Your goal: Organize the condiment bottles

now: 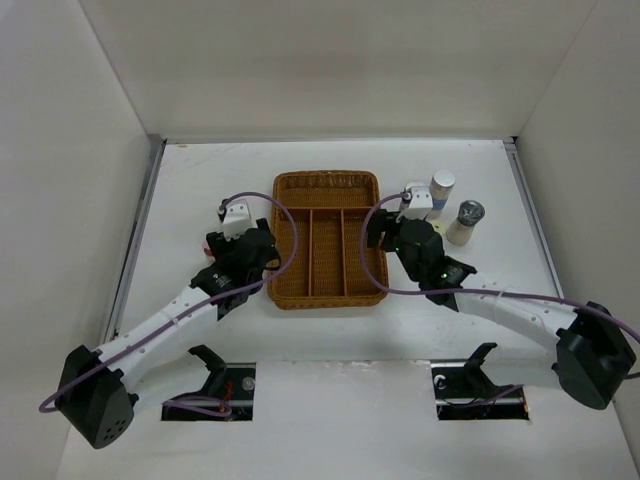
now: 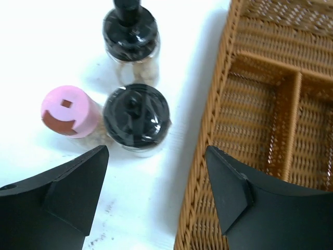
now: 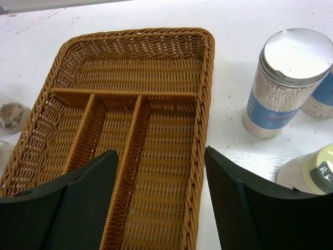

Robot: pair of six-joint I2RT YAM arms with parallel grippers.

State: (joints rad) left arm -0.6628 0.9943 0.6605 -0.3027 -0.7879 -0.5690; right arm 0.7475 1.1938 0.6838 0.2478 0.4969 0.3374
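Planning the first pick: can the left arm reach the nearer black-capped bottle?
Probably yes: the left gripper hangs open short of the nearer black-capped bottle, nothing between; the pink-capped bottle close beside may crowd one finger.

Wicker tray (image 3: 204,73): golden-brown, woven ribbing | left of tray: pink-capped bottle (image 2: 67,110), dark red patch on cap; two glossy black-capped bottles (image 2: 136,115) (image 2: 130,28) | right of tray: silver-lidded bottle (image 3: 283,78), blue band, pale granules; cream-yellow-capped bottle (image 3: 317,169) | table (image 2: 41,41): white
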